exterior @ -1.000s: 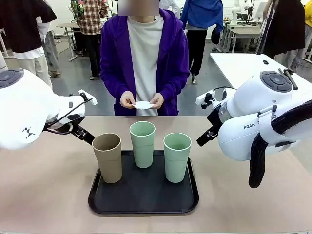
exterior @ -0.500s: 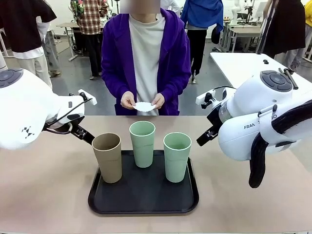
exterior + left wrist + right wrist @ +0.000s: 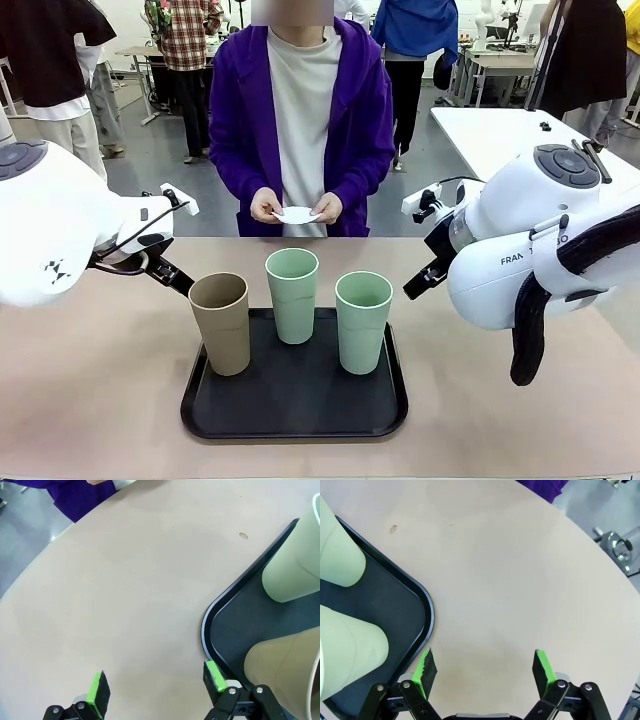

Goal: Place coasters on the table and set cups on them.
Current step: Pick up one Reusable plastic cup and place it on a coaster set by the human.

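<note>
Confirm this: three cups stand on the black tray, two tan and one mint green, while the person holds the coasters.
Not quite. The front view shows one tan cup and two mint green cups on the black tray; the person does hold the coasters.

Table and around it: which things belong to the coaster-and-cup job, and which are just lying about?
Job: tan cup, middle mint cup, right mint cup, all on the black tray; white coasters in the person's hands; beige table.
Lying about: white table behind on the right; small mark on the tabletop.
</note>
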`<control>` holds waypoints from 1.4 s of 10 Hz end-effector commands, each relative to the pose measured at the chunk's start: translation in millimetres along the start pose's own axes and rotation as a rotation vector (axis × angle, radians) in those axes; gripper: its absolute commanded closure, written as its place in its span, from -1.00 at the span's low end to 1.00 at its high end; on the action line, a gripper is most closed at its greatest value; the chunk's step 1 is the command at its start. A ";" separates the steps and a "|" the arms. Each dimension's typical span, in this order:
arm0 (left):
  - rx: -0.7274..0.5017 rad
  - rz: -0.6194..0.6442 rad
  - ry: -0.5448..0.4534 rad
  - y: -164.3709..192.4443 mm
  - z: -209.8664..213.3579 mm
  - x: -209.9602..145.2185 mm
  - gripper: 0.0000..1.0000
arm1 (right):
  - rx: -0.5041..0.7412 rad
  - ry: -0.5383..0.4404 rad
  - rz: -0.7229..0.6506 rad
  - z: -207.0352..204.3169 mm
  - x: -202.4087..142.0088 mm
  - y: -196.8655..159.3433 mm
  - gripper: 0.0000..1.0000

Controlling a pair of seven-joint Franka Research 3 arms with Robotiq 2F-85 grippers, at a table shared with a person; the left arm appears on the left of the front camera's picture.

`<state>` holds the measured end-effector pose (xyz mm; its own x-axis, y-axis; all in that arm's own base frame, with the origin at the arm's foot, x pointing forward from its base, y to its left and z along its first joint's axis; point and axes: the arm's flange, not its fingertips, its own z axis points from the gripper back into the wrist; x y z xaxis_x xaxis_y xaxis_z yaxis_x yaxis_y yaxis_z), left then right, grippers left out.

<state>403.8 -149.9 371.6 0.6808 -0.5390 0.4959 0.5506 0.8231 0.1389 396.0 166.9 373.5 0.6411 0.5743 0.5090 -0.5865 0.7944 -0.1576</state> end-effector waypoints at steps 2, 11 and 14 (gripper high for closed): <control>0.000 0.000 0.000 0.0 0.0 0.0 -1.00 | 0.000 0.000 0.000 0.0 0.0 0.0 -1.00; -0.163 0.056 0.234 -22.0 145.6 -49.0 -1.00 | 0.112 0.367 -0.061 134.7 -48.1 46.4 -1.00; -0.156 0.027 0.244 -24.5 146.5 -22.2 -1.00 | 0.113 0.386 -0.033 140.7 -28.6 40.0 -1.00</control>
<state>294.2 -128.5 484.0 0.8073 -0.5413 0.2351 0.5676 0.8212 -0.0580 275.5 156.8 472.3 0.7903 0.5991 0.1287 -0.6023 0.7981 -0.0170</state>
